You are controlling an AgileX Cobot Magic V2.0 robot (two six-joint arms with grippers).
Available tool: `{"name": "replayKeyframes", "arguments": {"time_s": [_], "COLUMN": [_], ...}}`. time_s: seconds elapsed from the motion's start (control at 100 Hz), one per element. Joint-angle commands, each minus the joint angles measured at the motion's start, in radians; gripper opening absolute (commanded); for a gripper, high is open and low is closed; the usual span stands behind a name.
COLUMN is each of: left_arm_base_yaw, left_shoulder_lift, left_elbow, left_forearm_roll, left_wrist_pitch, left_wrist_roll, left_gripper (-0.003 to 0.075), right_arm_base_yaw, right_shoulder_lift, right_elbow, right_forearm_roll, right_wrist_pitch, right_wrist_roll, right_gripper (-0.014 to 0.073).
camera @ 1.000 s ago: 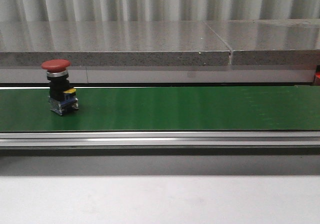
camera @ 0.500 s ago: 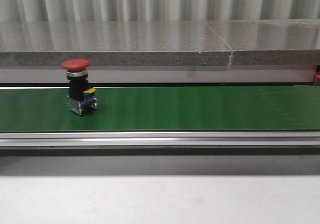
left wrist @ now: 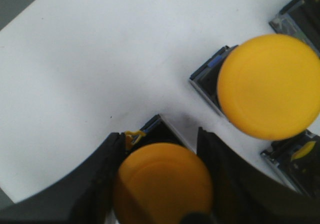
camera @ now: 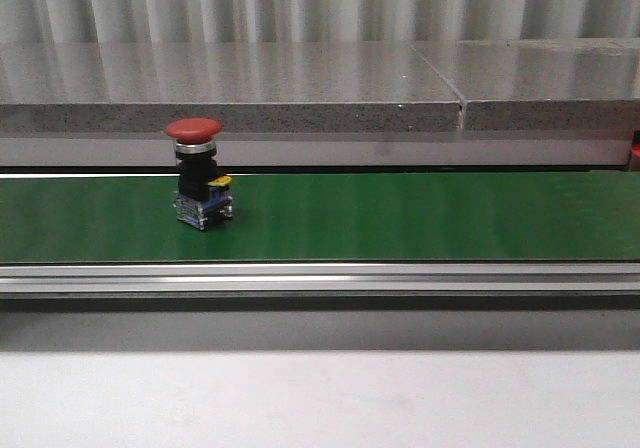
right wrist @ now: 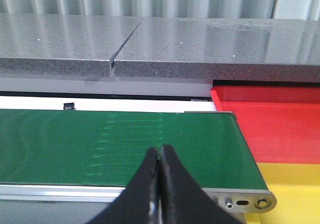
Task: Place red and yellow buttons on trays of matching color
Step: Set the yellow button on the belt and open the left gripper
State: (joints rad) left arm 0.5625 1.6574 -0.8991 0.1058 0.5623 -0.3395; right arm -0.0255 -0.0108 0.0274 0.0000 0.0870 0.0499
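A red button (camera: 198, 183) with a mushroom cap stands upright on the green belt (camera: 400, 218), left of centre in the front view. Neither gripper shows in that view. In the left wrist view my left gripper (left wrist: 160, 134) is shut on a yellow button (left wrist: 162, 184), its black fingers (left wrist: 102, 179) on either side of the body under the cap. Another yellow button (left wrist: 270, 84) stands close beside it on a white surface (left wrist: 100, 59). My right gripper (right wrist: 160, 149) is shut and empty over the belt's right end (right wrist: 100, 144). The red tray (right wrist: 270, 124) and yellow tray (right wrist: 295, 184) lie just past that end.
Black and blue bodies of more buttons (left wrist: 295, 156) crowd the edge of the left wrist view. A grey stone ledge (camera: 300, 88) runs behind the belt, and a metal rail (camera: 320, 276) runs along its front. A white tabletop (camera: 320, 398) lies nearest the camera.
The red button has travelled to the right along the belt, still upright. Nothing else in the front view has moved.
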Motion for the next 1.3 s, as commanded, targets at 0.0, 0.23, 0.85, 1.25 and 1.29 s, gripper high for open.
{"name": "replayKeyframes", "arguments": {"time_s": [0.0, 0.23, 0.85, 1.25, 1.29], "left_arm_base_yaw": [0.003, -0.004, -0.464, -0.540, -0.540], "left_shoulder_lift": [-0.056, -0.177, -0.332, -0.112, -0.099], "left_elbow": [-0.028, -0.028, -0.220, -0.357, -0.360], "left_forearm_roll": [0.005, 0.005, -0.016, -0.075, -0.075], "left_wrist_pitch": [0.000, 0.076, 0.190, 0.245, 0.249], "left_wrist_roll": [-0.012, -0.008, 0.159, 0.172, 0.172], "left_gripper": [0.0041, -0.0020, -0.0020, -0.0020, -0.0020], "right_arm_base_yaw": [-0.004, -0.004, -0.004, -0.004, -0.004], "right_shoulder_lift": [-0.015, -0.015, -0.015, -0.015, -0.015], "right_elbow": [0.001, 0.001, 0.001, 0.001, 0.001], "right_forearm_roll": [-0.007, -0.007, -0.007, -0.007, -0.007], "right_wrist_pitch": [-0.087, -0.087, -0.087, -0.087, -0.087], "right_wrist_roll": [-0.004, -0.004, -0.004, -0.004, -0.004], "right_gripper": [-0.0116, -0.0116, -0.0116, -0.0116, -0.0116]}}
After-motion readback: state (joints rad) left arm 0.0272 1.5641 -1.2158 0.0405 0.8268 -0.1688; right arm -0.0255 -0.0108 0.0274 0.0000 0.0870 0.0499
